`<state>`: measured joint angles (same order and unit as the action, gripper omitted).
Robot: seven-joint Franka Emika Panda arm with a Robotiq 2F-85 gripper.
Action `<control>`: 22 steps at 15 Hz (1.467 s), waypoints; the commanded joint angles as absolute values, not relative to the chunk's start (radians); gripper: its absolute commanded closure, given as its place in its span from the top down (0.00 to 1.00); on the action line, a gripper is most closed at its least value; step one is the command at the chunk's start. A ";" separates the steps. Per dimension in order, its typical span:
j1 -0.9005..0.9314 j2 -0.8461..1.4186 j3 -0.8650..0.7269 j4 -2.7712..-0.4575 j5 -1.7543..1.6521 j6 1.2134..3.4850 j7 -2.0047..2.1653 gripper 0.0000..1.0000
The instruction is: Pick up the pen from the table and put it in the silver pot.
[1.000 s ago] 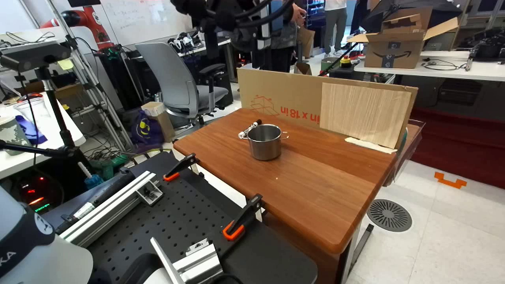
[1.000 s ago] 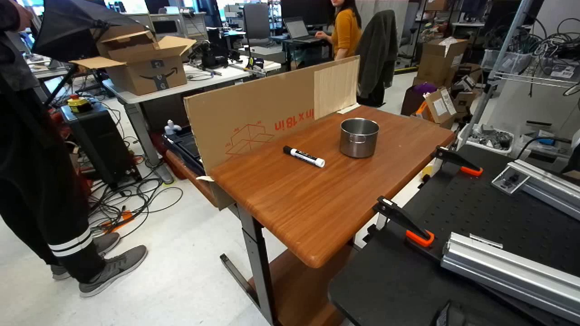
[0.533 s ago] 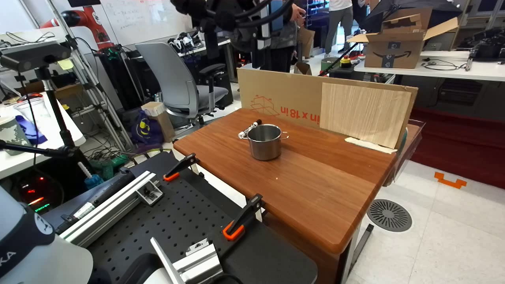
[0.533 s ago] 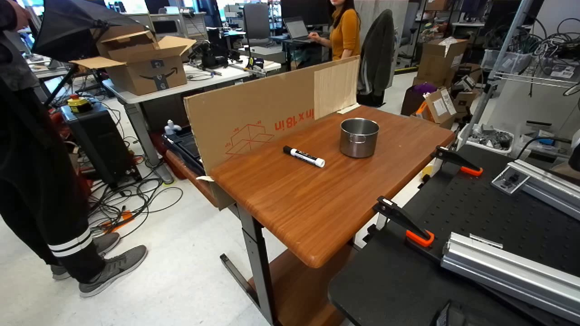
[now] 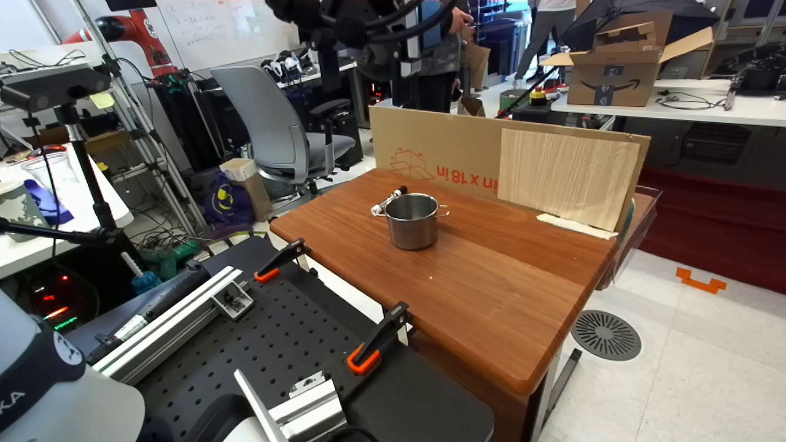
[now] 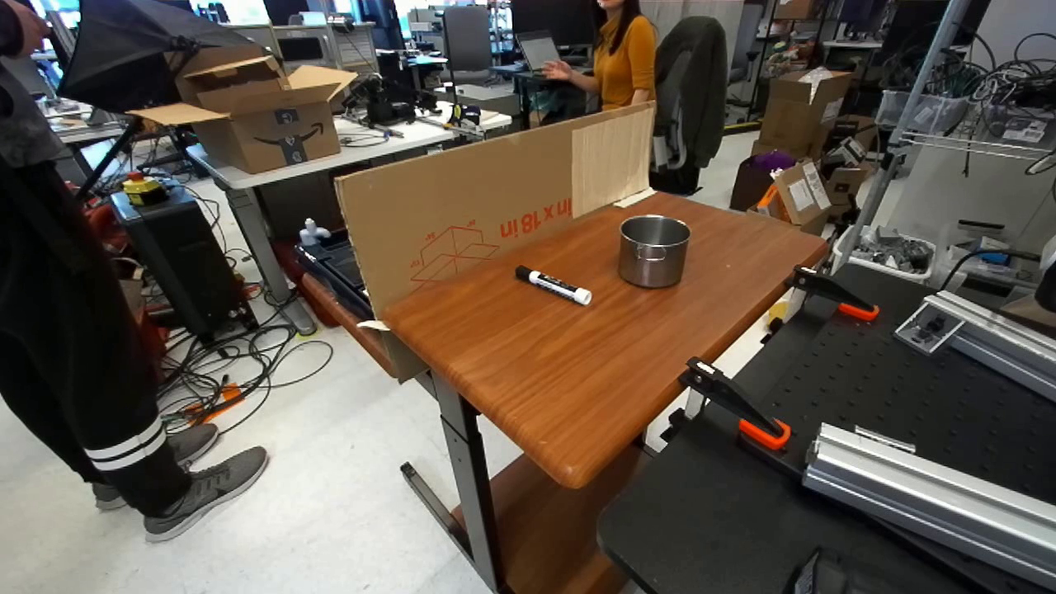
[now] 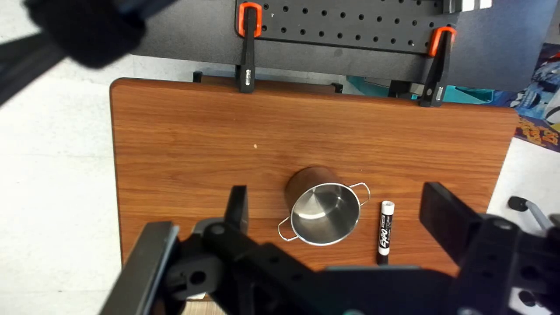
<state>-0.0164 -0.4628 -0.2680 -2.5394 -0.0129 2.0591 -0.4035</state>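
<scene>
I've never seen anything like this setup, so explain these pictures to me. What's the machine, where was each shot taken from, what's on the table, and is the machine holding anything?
The machine is a robot arm, only partly in view, and its black two-fingered tool does the grasping. Two pictures look across the table from outside, from different places. The third is shot from the arm itself, looking down past the tool. On the table, a silver pot stands upright, and a pen lies beside it, not touching. The tool holds nothing: it is open, up above the table.
</scene>
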 commanded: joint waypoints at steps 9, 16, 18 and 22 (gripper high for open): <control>-0.007 -0.447 -0.151 -2.559 0.020 2.082 -0.283 1.00; 0.031 -0.279 0.024 -2.484 -0.014 2.234 -0.026 1.00; 0.031 -0.213 0.060 -2.447 -0.049 2.289 0.034 1.00; 0.040 -0.040 0.096 -2.335 -0.143 2.341 0.112 1.00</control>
<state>0.0395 -0.1512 0.0811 -2.4183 -0.0769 2.3229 0.0584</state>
